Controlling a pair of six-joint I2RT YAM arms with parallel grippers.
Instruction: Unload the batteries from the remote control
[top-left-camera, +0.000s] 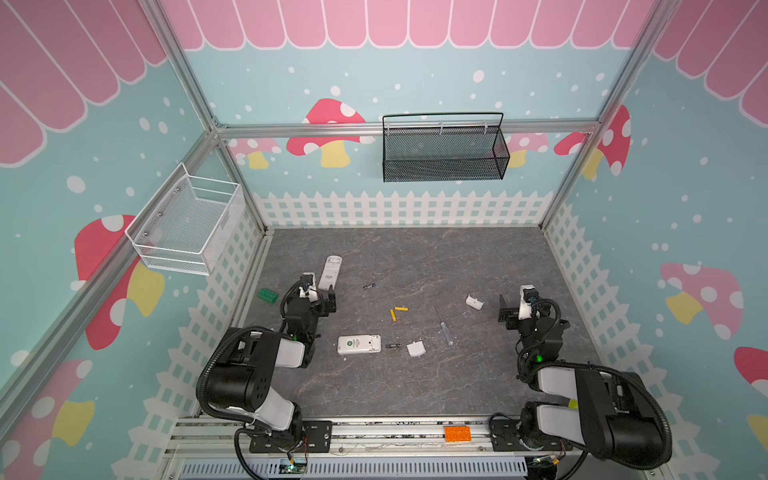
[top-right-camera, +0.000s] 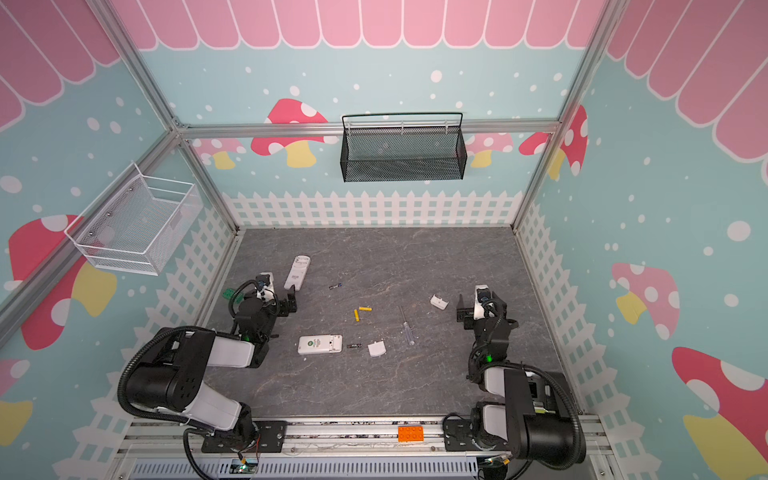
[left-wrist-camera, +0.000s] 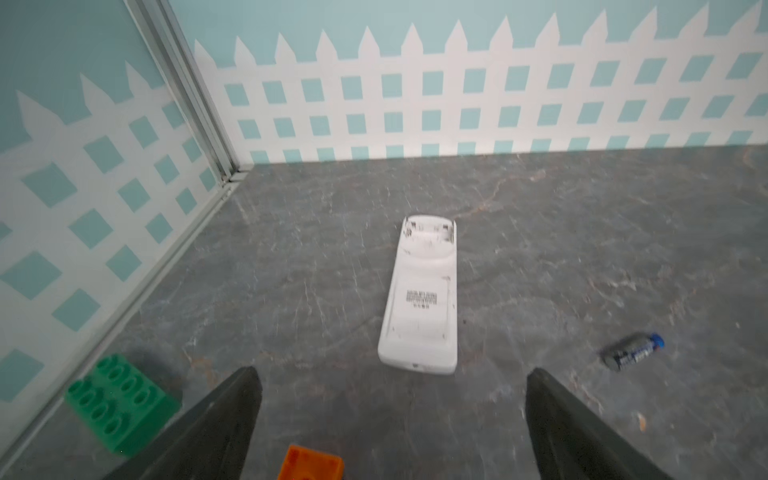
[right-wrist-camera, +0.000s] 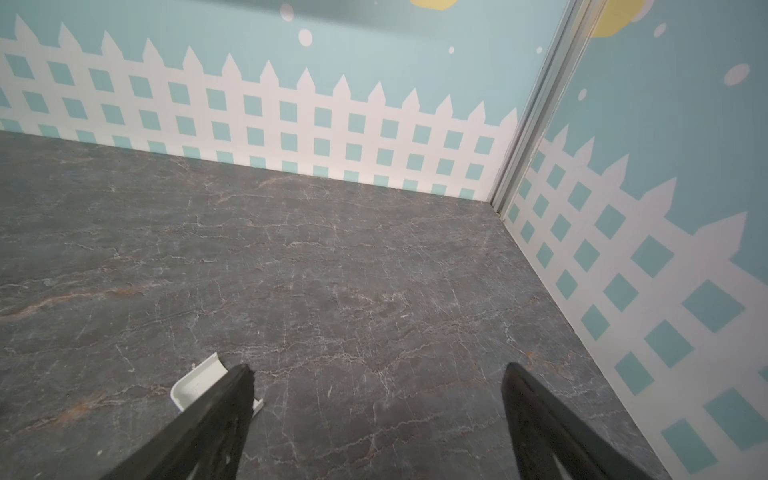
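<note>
Two white remote controls lie back-up with open compartments: a long one (top-left-camera: 330, 272) (left-wrist-camera: 422, 299) at the back left and a shorter one (top-left-camera: 358, 345) near the front. The batteries lie loose on the table. Two yellow ones (top-left-camera: 397, 311) are mid-table, one black (top-left-camera: 369, 286) (left-wrist-camera: 633, 351) is right of the long remote, and another black (top-left-camera: 392, 345) is beside the short remote. My left gripper (top-left-camera: 328, 305) (left-wrist-camera: 390, 382) is open and empty just short of the long remote. My right gripper (top-left-camera: 503, 311) (right-wrist-camera: 376, 374) is open and empty, next to a white cover (top-left-camera: 474, 301) (right-wrist-camera: 195, 384).
A second white cover (top-left-camera: 416, 348) and a clear-handled screwdriver (top-left-camera: 443, 326) lie mid-table. A green brick (top-left-camera: 267, 295) (left-wrist-camera: 120, 403) sits by the left wall, and an orange block (left-wrist-camera: 311, 463) lies under the left gripper. Another orange brick (top-left-camera: 457, 433) rests on the front rail. Two baskets hang on the walls.
</note>
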